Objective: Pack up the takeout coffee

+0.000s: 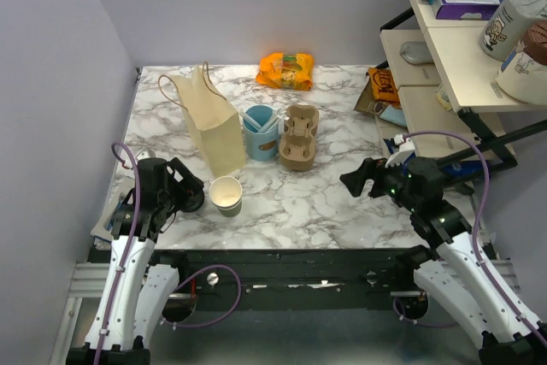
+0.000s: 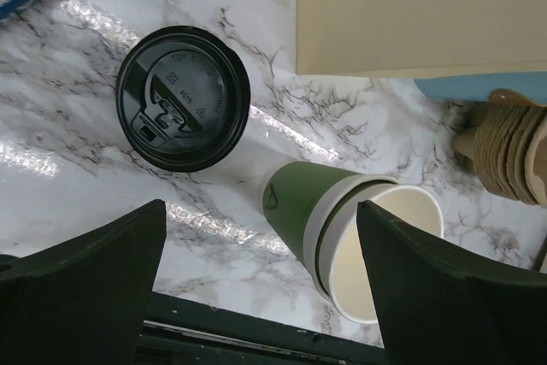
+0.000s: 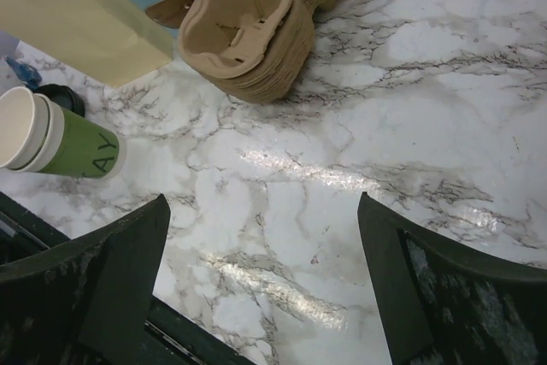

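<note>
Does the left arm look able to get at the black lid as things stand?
Probably yes: the lid lies flat just ahead of the open left claw; the cup stands beside it, not between.

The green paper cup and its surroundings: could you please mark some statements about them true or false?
1. The black lid sits on the green paper cup. False: it lies on the table beside the open cup.
2. The left gripper and the right gripper are both open and empty. True.
3. The paper bag stands upright. True.
4. In the top view, the blue cup stands left of the bag. False: it stands right of it.
</note>
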You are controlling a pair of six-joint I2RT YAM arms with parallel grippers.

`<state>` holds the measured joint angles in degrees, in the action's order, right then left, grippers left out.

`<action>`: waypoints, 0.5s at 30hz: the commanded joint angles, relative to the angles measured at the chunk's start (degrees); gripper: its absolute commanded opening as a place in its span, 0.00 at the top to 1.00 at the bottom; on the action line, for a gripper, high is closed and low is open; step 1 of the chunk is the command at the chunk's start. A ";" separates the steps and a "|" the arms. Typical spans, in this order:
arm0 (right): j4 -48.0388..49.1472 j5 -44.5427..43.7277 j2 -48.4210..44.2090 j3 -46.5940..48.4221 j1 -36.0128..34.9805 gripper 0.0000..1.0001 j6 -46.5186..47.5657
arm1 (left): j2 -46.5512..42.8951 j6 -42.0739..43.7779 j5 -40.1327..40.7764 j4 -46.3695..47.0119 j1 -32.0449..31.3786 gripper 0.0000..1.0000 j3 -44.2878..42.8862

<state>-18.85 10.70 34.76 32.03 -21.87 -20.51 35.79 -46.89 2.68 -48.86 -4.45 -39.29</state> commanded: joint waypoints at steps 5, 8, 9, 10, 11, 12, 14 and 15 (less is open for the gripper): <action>7.06 17.04 2.49 -2.32 -0.63 0.00 2.04 | -0.99 3.99 -13.56 4.03 0.32 0.01 1.22; 9.18 16.74 5.13 -1.80 -5.69 0.00 -0.04 | -0.72 4.35 -15.68 6.13 0.32 0.01 2.63; 10.14 15.07 6.97 -1.62 -8.17 0.00 0.12 | -0.81 4.35 -16.90 6.76 0.32 0.01 3.07; 11.37 12.09 8.29 -0.84 -10.54 0.00 0.21 | -0.72 4.27 -18.31 7.72 0.32 0.01 3.51; 11.82 10.50 10.04 0.04 -15.35 0.00 -0.23 | -0.72 4.18 -20.06 10.51 0.32 0.01 4.91; 12.34 9.00 14.32 2.31 -17.49 0.00 -1.45 | -0.72 3.66 -25.30 12.37 0.32 0.01 5.79; 14.80 6.71 19.44 4.96 -22.83 0.00 -2.42 | -0.29 2.52 -29.55 17.89 0.14 0.01 8.86; 14.81 6.53 21.90 8.80 -24.43 0.00 -3.47 | -0.11 1.81 -30.70 18.97 0.05 0.01 9.75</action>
<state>-9.50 20.93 48.77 32.91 -39.24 -21.19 35.20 -43.81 -15.88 -39.88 -4.45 -33.93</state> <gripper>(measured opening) 0.998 0.988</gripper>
